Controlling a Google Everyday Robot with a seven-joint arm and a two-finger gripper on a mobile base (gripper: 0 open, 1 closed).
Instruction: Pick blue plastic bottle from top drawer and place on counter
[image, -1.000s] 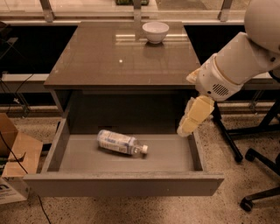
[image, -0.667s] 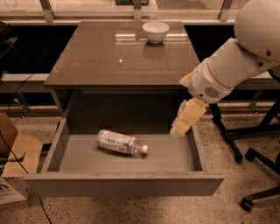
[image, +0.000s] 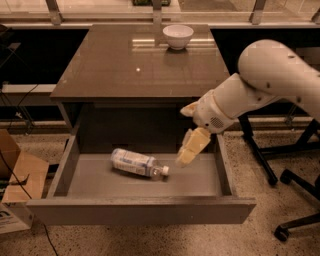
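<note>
The blue plastic bottle (image: 137, 163) lies on its side on the floor of the open top drawer (image: 140, 210), white cap pointing right. My gripper (image: 190, 150) hangs from the white arm over the right half of the drawer, its tip just right of and slightly above the bottle's cap, not touching it. The glossy brown-grey counter (image: 120, 65) is the cabinet top behind the drawer.
A white bowl (image: 178, 35) stands at the back of the counter. A cardboard box (image: 15, 180) sits on the floor at the left. Black chair legs with castors (image: 290, 180) stand at the right.
The arm has swung left and down into the drawer. The gripper has moved from the drawer's right side to just beside the bottle's cap. The bottle has not moved.
</note>
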